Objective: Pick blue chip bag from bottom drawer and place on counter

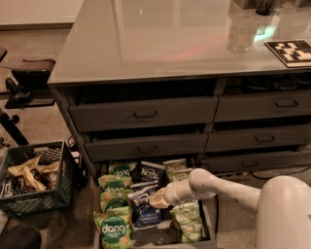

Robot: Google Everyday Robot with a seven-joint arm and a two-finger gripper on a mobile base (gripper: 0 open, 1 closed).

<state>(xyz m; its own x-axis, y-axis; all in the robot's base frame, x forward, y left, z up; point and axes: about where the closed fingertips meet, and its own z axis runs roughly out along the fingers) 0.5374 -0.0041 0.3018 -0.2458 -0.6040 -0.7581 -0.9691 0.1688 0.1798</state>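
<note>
We are counting three blue, four dang bags point(114, 227) and three olive bags point(187, 222) in the bottom drawer point(160, 237). The gripper point(158, 198) is hovering at the glossy, white-labelled front blue chip bag point(141, 195); we cannot tell its grip.

Dim warm light, brownish carpet floor point(46, 124), pale wall strip point(39, 10) top left, dark grey drawer cabinet point(146, 114) mid-frame, dark green plastic crate point(36, 197) of snack packets on floor at left, black stand point(26, 80) behind crate.
</note>
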